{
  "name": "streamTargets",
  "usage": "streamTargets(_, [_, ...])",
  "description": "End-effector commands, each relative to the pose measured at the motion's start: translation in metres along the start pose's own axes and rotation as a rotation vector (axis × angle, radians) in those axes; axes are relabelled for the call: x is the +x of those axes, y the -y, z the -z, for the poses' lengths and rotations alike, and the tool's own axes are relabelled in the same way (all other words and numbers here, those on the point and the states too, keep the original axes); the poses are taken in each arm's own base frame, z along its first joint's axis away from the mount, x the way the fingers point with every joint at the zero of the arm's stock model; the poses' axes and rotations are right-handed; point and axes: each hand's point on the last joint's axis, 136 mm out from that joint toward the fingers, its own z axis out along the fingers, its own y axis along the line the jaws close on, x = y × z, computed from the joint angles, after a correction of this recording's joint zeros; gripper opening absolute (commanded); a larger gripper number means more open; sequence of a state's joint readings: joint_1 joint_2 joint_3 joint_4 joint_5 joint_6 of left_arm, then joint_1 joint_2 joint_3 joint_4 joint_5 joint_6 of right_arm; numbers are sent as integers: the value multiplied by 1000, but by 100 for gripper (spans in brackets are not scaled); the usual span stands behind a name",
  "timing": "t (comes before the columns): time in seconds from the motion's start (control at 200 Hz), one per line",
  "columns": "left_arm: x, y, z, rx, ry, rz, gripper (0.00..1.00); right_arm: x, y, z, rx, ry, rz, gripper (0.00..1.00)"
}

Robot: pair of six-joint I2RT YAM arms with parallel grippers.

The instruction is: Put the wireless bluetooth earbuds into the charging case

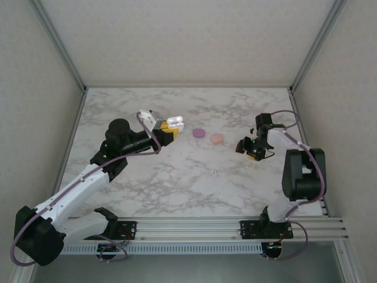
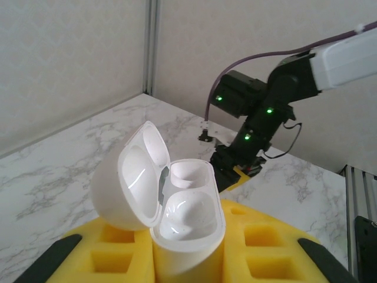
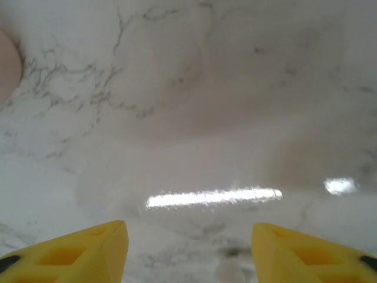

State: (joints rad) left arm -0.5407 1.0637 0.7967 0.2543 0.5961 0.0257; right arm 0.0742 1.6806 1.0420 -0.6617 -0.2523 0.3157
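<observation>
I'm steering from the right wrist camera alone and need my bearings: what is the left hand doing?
Observer: The left hand is shut on a white glossy plastic charging case, its lid flipped open.
Operator: What's that pink blur at my upper left?
Observer: A rounded pink-orange plastic piece lying on the marble table, left of your right hand.
Operator: Anything beyond it?
Observer: A rounded purple plastic piece, between it and the case.

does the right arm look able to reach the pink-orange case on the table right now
Probably yes: the pink-orange case lies on the table just left of the right fingers, which stand open, with nothing lying between.
</observation>
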Motion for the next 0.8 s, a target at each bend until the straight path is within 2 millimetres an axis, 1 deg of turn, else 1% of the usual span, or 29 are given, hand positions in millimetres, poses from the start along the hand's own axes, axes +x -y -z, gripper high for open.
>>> streamTargets(0.0, [-21, 7, 4, 14, 37, -14, 8, 0, -1, -12, -16, -58, 19, 58])
streamTargets(0.055, [-21, 7, 5, 12, 36, -15, 8, 5, 4, -19, 3, -86, 9, 58])
streamTargets(0.135, [-21, 6, 5, 7, 36, -16, 8, 16, 10, -23, 19, -116, -7, 56])
streamTargets(0.29, [-20, 5, 4, 4, 30, -22, 8, 37, 19, -17, 41, -126, -46, 57])
streamTargets(0.39, [-20, 5, 3, 6, 26, -23, 8, 50, 17, -12, 29, -141, -66, 56])
streamTargets(0.526, [-19, 5, 1, 10, 23, -19, 8, 59, 18, 0, 47, -124, -79, 56])
streamTargets(0.716, [-17, 4, 0, 10, 19, -15, 8, 70, 2, 3, -21, -149, -61, 56])
streamTargets(0.796, [-17, 3, 0, 9, 18, -13, 8, 74, 1, 3, 2, -164, -50, 55])
